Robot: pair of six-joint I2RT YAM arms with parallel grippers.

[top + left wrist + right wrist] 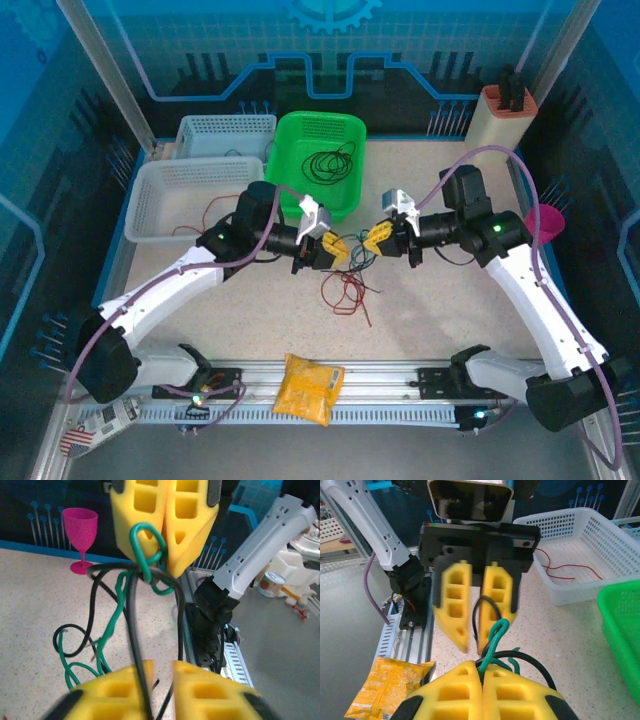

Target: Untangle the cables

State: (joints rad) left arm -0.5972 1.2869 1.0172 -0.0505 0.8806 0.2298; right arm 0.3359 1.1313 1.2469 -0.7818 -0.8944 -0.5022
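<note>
**Figure: the cable knot, mid-task.** The cables (355,258) hung as a small tangle between the two arms, just above the middle of the bench (440,320). A red cable (345,290) trailed loose onto the surface below.

- **Right jaws:** clenched flat on a loop of green cable (134,542), with their yellow pads (125,530) pressed together and no gap between them.
- **Left jaws:** slightly parted. A black cable (135,630) ran down through the gap between their pads (120,675) without filling it, so it appeared threaded rather than pinched.
- **Knot:** green and black strands crossed just below the right jaws.
- **Other strands:** a black coil lay apart in the green basket (300,135), and a red one in the white basket (160,190).

**Handling note.** The wires looked light, limp and springy. They were far thinner than a pad, and their smooth insulation seemed likely to slip under a loose grip. A hold close beside the crossing, on one colour only, would probably give the most control. Pulling hard risked tightening the knot rather than freeing it.
</note>
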